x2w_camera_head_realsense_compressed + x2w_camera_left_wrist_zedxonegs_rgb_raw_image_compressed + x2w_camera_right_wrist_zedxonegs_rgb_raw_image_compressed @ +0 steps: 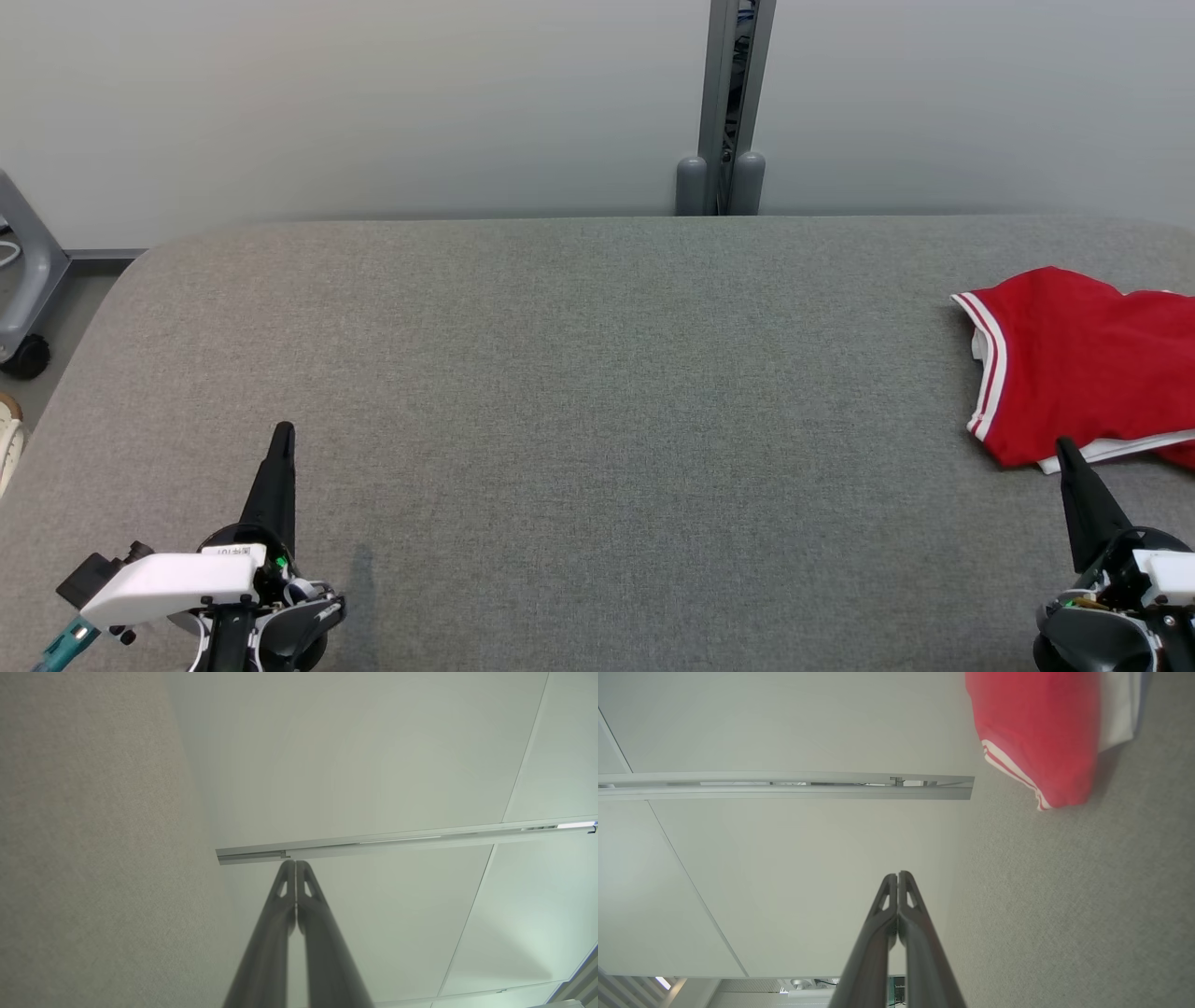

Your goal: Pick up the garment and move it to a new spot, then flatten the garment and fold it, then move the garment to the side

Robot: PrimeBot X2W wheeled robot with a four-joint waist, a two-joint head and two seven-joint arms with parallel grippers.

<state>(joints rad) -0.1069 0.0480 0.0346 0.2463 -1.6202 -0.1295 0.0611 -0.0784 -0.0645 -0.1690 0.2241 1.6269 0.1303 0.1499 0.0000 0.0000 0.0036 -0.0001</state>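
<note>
As the garment (1074, 364) lay apparently folded at the table (560, 373) edge, left gripper (283, 431) and right gripper (1064, 444) sat pressed together, empty; task seemingly done.

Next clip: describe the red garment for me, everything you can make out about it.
The red garment is soft-looking cloth with white stripes along one edge and a white layer showing at its near edge. It lies loosely folded, not spread flat, on the grey fabric-covered table at the robot's right, partly cut off by the head view's edge. Nothing grips it: the shut right tool sits just short of it, apart in the right wrist view.
</note>
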